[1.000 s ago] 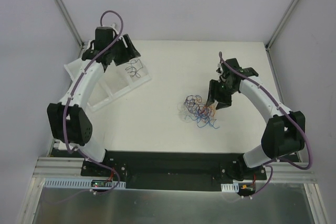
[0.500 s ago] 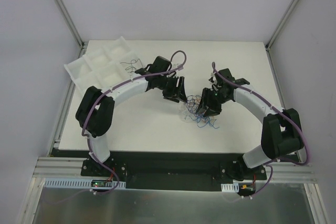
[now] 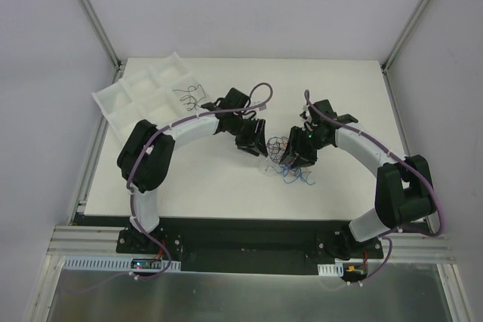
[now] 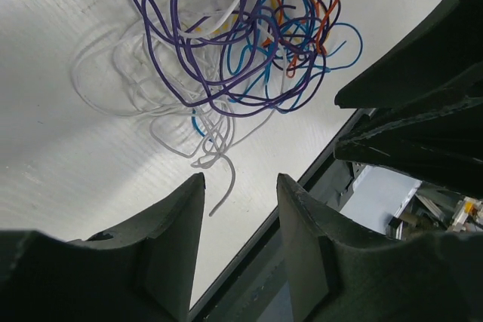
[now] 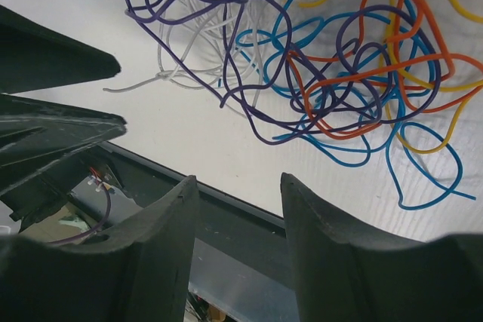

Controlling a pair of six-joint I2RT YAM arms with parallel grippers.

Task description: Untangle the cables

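The cables sit in one colourful knot mid-counter, right between both arms. Both the left jaws and the right jaws are spread apart just beside the tangle, pinching nothing.

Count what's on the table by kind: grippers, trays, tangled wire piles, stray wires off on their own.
Grippers: 2 (left gripper, right gripper)
Tray: 1
Tangled wire pile: 1
Stray black wire at the tray's corner: 1
Total: 5
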